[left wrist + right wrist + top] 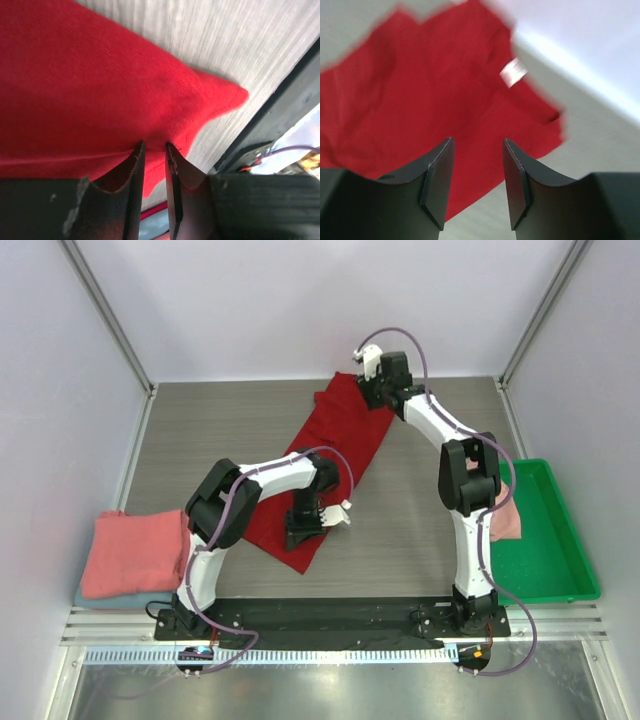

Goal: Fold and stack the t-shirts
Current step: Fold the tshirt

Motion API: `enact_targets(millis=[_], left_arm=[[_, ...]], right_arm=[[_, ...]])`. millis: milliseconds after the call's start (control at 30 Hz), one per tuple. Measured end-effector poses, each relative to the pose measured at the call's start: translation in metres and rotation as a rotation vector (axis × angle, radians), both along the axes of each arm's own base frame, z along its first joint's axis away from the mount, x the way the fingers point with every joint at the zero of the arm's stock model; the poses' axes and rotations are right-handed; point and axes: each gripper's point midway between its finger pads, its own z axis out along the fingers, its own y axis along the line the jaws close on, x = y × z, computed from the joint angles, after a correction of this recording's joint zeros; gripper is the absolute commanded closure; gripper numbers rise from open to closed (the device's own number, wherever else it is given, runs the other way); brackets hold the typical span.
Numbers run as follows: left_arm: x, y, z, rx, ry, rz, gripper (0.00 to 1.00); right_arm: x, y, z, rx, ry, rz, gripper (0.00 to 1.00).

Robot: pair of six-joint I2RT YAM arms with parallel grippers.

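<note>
The left pincer (pixel 154 147) pinches the deep red t-shirt (pixel 100 90) at its near hem. The shirt stretches diagonally toward far right, under the spread right pincer (pixel 479 145).

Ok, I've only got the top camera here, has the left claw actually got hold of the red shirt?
Observer: Yes, it looks so. The left wrist view shows the left claw nearly closed, with the edge of the red t-shirt pinched in it.
Operator: And the right claw?
Observer: The right wrist view shows the right claw open above the same shirt, holding nothing.
Operator: Which end is it over?
Observer: A white label shows just ahead of it, so probably the collar end, though that picture is blurred.
</note>
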Motion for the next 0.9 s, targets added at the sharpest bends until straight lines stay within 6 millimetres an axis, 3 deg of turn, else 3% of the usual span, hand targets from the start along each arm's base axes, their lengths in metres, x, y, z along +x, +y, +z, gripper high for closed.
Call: enact_targets(millis=[133, 233, 567, 900], left_arm=[[-0.002, 0.001, -0.006, 0.027, -0.001, 0.045, 0.76], [-0.003, 0.000, -0.006, 0.040, -0.004, 0.078, 0.76], [-0.024, -0.019, -0.008, 0.154, 0.020, 0.103, 0.77], [-0.042, -0.078, -0.007, 0.184, 0.081, 0.086, 0.77]], right_arm=[[-0.021, -0.002, -0.077, -0.029, 0.180, 0.003, 0.52], [-0.029, 0.002, -0.123, -0.019, 0.278, 0.002, 0.53], [-0.007, 0.025, -0.121, -0.019, 0.304, 0.023, 0.50], [0.007, 0.055, -0.121, 0.026, 0.293, 0.091, 0.48]])
